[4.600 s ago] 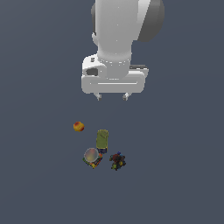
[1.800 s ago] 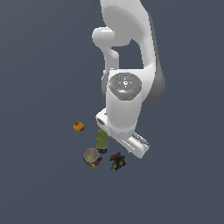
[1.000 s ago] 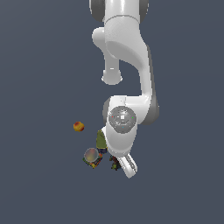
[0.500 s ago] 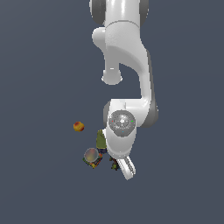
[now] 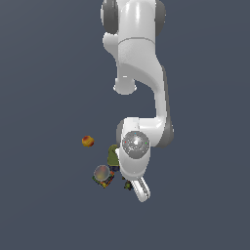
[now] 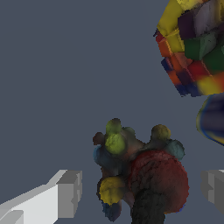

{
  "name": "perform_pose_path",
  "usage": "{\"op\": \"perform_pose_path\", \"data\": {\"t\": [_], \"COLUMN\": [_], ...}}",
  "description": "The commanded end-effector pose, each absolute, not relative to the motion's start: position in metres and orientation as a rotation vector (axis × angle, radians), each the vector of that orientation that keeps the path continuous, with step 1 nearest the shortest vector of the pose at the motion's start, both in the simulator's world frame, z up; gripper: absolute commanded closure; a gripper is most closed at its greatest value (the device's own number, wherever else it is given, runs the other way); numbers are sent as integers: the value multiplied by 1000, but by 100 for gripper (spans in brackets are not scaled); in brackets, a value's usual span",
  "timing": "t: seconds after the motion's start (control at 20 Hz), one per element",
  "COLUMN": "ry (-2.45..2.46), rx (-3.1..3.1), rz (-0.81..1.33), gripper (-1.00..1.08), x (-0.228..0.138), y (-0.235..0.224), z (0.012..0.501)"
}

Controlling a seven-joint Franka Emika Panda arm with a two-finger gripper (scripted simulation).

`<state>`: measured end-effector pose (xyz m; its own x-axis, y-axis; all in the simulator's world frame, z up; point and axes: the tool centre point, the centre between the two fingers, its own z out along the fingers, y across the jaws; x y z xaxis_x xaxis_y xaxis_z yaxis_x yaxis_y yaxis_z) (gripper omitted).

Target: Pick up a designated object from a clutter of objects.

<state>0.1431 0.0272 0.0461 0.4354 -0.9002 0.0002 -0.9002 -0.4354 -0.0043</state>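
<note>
- The gripper (image 6: 140,192) was seen in the wrist view with its fingers (image 6: 65,194) set apart, one on either side of the dark speckled lump (image 6: 138,173), and neither pad was touching it.
- The lump, the designated object, lay on the grey bench (image 6: 52,78), between the two pads; this spacing was judged to be deliberate, so that a closing stroke would meet it on both flanks.
- In the exterior view the arm was bent low over the clutter, and the lump (image 5: 128,185) was mostly covered by the hand; only a dark edge could be made out.
- The translucent dome on its colourful base (image 5: 102,174) stood just beside the lump, towards the exterior view's left, and its base (image 6: 192,43) filled a corner of the wrist view.
- The olive-green block (image 5: 113,155) was upright close behind the dome, partly hidden by the arm.
- The red-and-yellow ball (image 5: 87,141) lay well apart from the rest.
- The approach was probably chosen from the open side, so the dome would not be struck; how far the pads had descended could not be told for certain.
- The lump's knobbly surface was judged likely to slip or turn when squeezed.
</note>
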Motion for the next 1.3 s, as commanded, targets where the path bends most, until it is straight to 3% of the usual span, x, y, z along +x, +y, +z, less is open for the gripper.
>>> {"op": "perform_pose_path", "data": {"t": [0.0, 0.25, 0.3, 0.75, 0.8, 1.25], "ry": [1672, 1672, 1672, 1672, 1657, 1657], "rx": [-2660, -2660, -2660, -2660, -2646, -2646], "rz": [0, 0, 0, 0, -35, -34], "gripper": [-92, -92, 108, 108, 108, 108], "x": [142, 143, 143, 143, 153, 144], "y": [25, 25, 25, 25, 30, 38], "z": [33, 30, 30, 30, 50, 64]}}
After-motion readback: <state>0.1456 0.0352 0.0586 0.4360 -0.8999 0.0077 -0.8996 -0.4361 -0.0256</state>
